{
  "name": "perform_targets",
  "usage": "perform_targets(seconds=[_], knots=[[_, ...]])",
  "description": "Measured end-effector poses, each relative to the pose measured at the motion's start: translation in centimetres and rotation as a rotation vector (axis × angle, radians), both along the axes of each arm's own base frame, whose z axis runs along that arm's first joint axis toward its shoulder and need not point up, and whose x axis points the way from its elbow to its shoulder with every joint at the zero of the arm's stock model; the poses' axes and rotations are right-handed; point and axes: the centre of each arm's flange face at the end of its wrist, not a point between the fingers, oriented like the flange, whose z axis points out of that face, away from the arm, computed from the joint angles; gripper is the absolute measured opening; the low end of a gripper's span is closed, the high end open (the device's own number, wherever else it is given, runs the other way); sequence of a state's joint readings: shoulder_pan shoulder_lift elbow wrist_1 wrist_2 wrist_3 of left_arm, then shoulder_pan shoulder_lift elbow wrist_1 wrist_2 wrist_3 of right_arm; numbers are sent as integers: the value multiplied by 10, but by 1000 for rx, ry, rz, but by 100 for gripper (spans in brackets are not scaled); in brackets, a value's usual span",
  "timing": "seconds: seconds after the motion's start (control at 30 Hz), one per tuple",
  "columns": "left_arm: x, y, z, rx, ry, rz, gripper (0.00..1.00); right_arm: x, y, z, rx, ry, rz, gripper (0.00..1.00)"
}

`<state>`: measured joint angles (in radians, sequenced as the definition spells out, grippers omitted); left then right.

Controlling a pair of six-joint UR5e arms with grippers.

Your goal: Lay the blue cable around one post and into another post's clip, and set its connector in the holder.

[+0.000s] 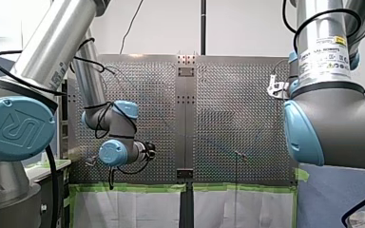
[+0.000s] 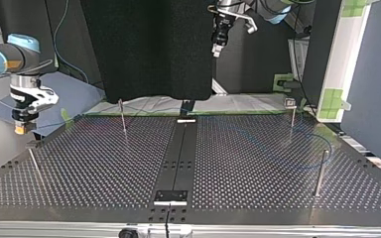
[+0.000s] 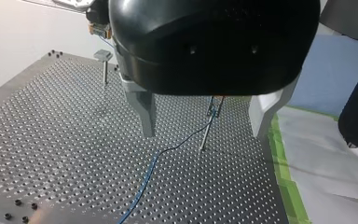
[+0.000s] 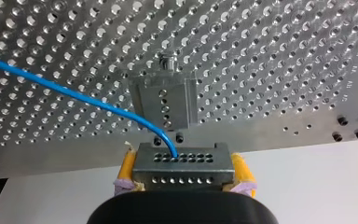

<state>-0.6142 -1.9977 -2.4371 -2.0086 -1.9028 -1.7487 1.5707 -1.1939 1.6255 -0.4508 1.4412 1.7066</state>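
Tho faint in top view, blue cable point(image 4: 74, 94)

My left arm point(image 1: 47, 52): upper link slants up out of the front view's left, and the forearm drops to a blue-capped wrist point(image 1: 113, 153). Left claw point(image 3: 204, 133): metal fingers point(image 3: 142, 109) spread wide apart, gripping nothing. In the top view it hangs pointing down, well above the counter point(image 2: 258, 163).

My right arm point(image 1: 330, 109): fills the front view's right side. Right claw point(image 4: 182, 161): yellow pads point(image 4: 128, 165) pressed on both ends of the metal connector point(image 4: 200, 173). In the top view it points straight down at the view's left, beside the counter's edge.
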Motion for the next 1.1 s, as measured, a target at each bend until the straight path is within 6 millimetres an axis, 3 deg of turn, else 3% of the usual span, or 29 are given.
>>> perform_targets(seconds=[0.43,0.77,1.1], knots=[[-1,4,-2,19,22,20,100,2,-23,-9,39,26,61,2],[1,9,-3,29,36,37,100,-5,-38,7,19,69,118,2],[4,12,-4,35,45,49,100,-13,-41,4,7,104,179,2]])
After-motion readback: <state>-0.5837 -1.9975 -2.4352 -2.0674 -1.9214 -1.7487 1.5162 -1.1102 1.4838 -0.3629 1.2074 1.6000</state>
